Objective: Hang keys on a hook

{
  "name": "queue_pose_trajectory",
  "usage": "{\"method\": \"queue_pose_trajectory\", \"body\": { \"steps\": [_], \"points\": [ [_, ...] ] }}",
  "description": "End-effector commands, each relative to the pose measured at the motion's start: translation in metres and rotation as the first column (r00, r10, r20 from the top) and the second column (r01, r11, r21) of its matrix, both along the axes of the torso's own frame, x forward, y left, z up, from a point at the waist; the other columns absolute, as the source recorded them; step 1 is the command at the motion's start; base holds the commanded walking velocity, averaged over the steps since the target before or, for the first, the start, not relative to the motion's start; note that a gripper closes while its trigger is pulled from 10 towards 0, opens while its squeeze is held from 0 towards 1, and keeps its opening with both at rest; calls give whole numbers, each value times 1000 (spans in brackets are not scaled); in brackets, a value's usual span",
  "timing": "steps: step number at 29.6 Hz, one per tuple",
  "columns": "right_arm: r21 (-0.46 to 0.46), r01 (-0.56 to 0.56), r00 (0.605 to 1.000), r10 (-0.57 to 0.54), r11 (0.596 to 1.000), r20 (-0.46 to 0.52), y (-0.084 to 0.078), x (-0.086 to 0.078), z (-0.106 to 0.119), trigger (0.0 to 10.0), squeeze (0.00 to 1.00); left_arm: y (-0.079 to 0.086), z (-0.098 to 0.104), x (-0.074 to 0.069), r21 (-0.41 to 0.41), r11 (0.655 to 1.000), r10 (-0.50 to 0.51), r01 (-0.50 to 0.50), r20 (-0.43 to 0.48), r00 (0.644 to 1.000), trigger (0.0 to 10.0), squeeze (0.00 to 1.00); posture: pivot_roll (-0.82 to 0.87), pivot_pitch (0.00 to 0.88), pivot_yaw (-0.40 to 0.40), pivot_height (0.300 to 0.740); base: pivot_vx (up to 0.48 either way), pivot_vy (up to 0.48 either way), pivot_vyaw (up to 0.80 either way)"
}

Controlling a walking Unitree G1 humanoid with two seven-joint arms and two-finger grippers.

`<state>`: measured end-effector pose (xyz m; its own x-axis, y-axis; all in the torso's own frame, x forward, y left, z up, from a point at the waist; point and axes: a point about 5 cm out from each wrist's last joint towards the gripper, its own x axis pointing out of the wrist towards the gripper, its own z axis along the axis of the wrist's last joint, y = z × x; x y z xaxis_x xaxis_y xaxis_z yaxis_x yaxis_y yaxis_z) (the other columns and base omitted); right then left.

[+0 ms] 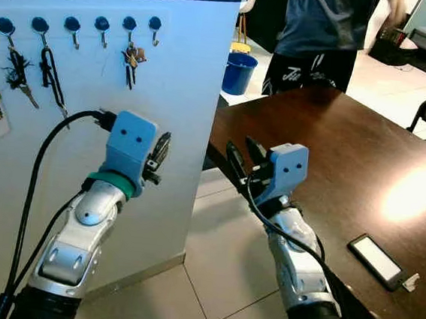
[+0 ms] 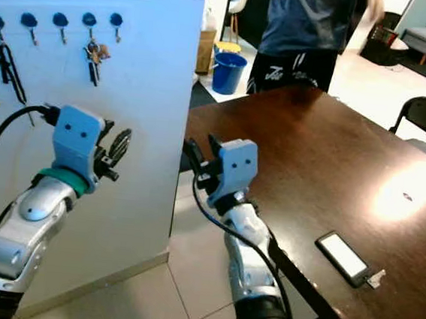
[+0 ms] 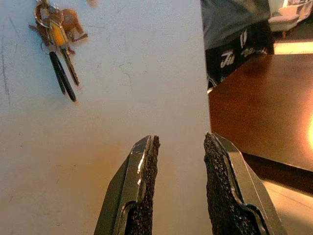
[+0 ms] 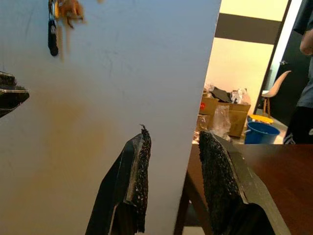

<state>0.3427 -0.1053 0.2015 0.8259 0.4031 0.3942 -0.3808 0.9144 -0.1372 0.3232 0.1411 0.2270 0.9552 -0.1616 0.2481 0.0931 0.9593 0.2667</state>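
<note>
A bunch of keys (image 1: 131, 60) with a brown tag hangs from a blue-knobbed hook (image 1: 129, 23) on the white wall panel (image 1: 172, 110). It also appears in the left wrist view as the keys (image 3: 58, 44). My left gripper (image 1: 161, 153) is held up below and to the right of the bunch, apart from it. It stands open with nothing between its fingers (image 3: 144, 161). My right gripper (image 1: 243, 156) is raised by the panel's edge, over the table corner, open and holding nothing.
Further hooks (image 1: 155, 24) line the panel, some bare, some holding other keys (image 1: 17, 73). A dark wooden table (image 1: 349, 157) with a phone (image 1: 375, 259) stands on the right. A person (image 1: 316, 34) stands behind it, near a blue bucket (image 1: 239, 71).
</note>
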Motion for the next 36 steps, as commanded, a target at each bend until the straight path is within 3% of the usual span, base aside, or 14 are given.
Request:
{"method": "queue_pose_trajectory", "body": {
  "steps": [1, 3, 7, 10, 18, 24, 36],
  "points": [
    [-26, 67, 998, -68, 997, -19, -16, -1, -6, 10000, 0, 14, -15, 1, 36, 996, 80, -78, -81, 993, 10000, 0, 66, 31, 15, 740, 0, 0, 0],
    [-26, 67, 998, -68, 997, -19, -16, -1, -6, 10000, 0, 14, -15, 1, 36, 996, 80, -78, -81, 993, 10000, 0, 66, 31, 15, 740, 0, 0, 0],
    [-36, 161, 986, -162, 986, -36, -38, 4, -8, 10000, 0, 26, -11, 2, 30, 991, 131, -129, -77, 988, 10000, 0, 61, 22, 24, 740, 0, 0, -128],
    [-25, 173, 984, -174, 985, -48, -40, 6, -8, 10000, 0, 27, -8, 3, 27, 991, 134, -132, -72, 988, 10000, 0, 63, 20, 25, 740, 0, 0, -608],
    [-17, 175, 984, -176, 984, -40, -43, 9, -3, 10000, 0, 12, -7, 3, -52, 997, 59, -65, -109, 992, 10000, 0, 67, 27, 22, 740, 0, 0, -800],
    [-19, 180, 983, -180, 984, -37, -43, 8, -2, 10000, 0, 13, -10, 4, -43, 995, 79, -87, -148, 986, 10000, 0, 69, 36, 22, 740, 0, 0, -800],
    [-12, 156, 987, -156, 988, -31, -36, 8, 0, 10000, 0, 17, -4, 3, -35, 995, 92, -96, -104, 990, 10000, 0, 75, 42, 22, 740, 0, 0, -800]
  ]
}}
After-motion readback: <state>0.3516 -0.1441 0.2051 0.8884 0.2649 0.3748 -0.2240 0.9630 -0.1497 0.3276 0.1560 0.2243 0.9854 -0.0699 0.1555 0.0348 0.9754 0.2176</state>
